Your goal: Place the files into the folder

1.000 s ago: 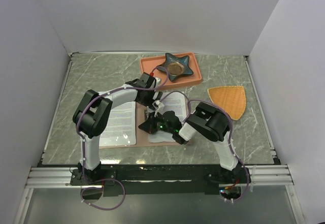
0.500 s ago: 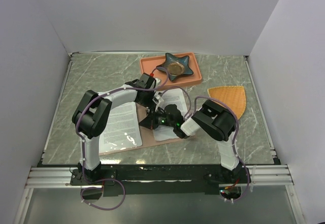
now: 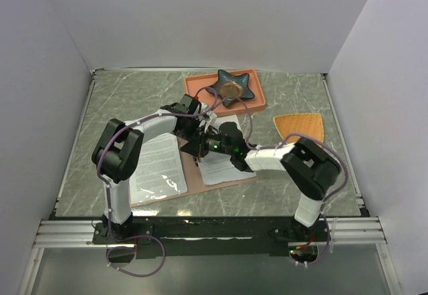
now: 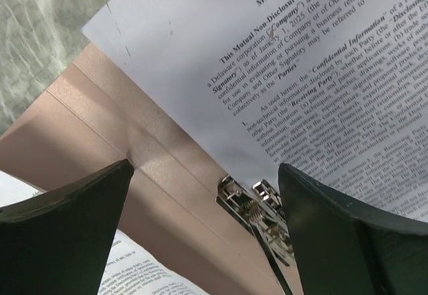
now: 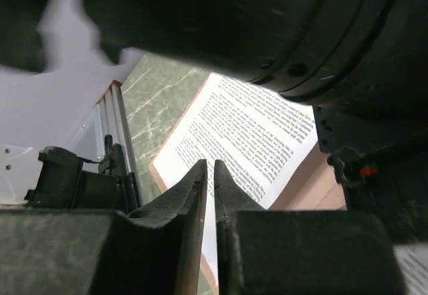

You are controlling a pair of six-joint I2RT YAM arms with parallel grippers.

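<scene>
Right gripper (image 5: 209, 168) has its jaws drawn almost together, with only a thin slit between them and nothing showing caught in that slit. It is raised over the middle of the open folder (image 3: 194, 178), reached in from the right side. Just beside it, the left gripper (image 4: 206, 171) hangs over the folder's spine with its jaws spread wide and nothing between them. Its dark fingers (image 4: 73, 208) stand on either side of the small silver metal clip (image 4: 257, 208) fixed at the crease. The pinkish-brown folder lies flat and opened out on the green marbled table (image 3: 120, 101), near the middle and a little toward the arms. The files rest on it as white printed paper: the left sheet (image 3: 157, 168) covers the left leaf, and the right sheet (image 3: 226, 161) lies on the right leaf, slightly skewed. In the left wrist view, a page headed as a mutual non-disclosure agreement (image 4: 281, 61) runs its edge right up to the clip; whether it is tucked under the clip cannot be told. Farther off to the right, well apart from the folder, lies an orange fan-shaped mat (image 3: 301, 131). Just beyond the folder's far edge sits a salmon-orange tray (image 3: 194, 84), and in it a dark star-shaped dish (image 3: 242, 87) with a round brown centre.
</scene>
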